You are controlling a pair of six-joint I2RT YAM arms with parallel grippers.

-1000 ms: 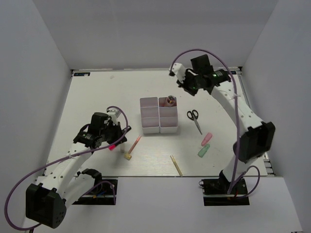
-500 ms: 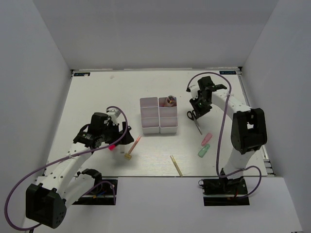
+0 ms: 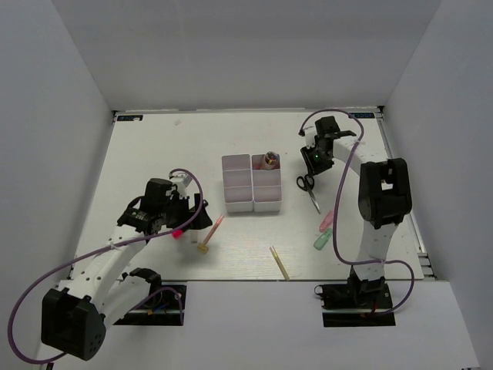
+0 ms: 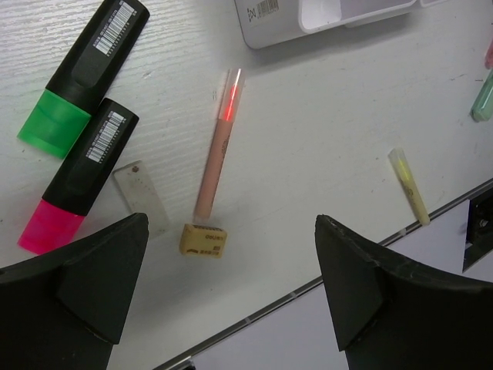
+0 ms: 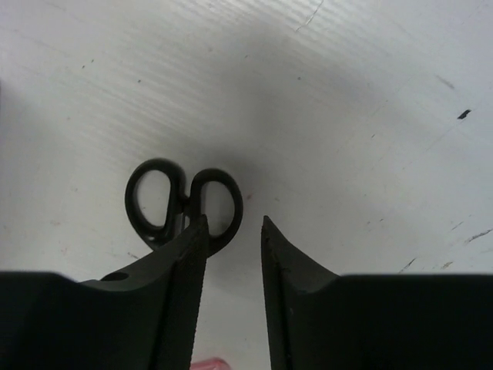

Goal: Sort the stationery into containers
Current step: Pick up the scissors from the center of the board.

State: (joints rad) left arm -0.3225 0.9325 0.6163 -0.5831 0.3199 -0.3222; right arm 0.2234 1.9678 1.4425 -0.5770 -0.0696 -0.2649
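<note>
The black-handled scissors (image 3: 309, 190) lie right of the white containers (image 3: 252, 199). My right gripper (image 3: 315, 161) hovers low over their handles (image 5: 182, 202), open a little with nothing between the fingers; its left finger (image 5: 185, 262) overlaps one handle loop. My left gripper (image 3: 187, 218) is wide open (image 4: 231, 223) above a pink pencil (image 4: 218, 146) and a tan eraser (image 4: 203, 240). Green (image 4: 77, 77) and magenta (image 4: 77, 189) markers lie beside them. A tan pencil (image 3: 279, 262), a pink marker (image 3: 329, 220) and a mint marker (image 3: 323, 240) lie near the front.
One back bin of the containers holds a small pinkish item (image 3: 269, 159). A small grey metal strip (image 4: 141, 196) lies next to the magenta marker. The table's front edge (image 4: 323, 281) runs just below the eraser. White walls enclose the table on three sides.
My right arm has come down from high at the back right to just above the scissors' handles. The left arm has hardly moved.
</note>
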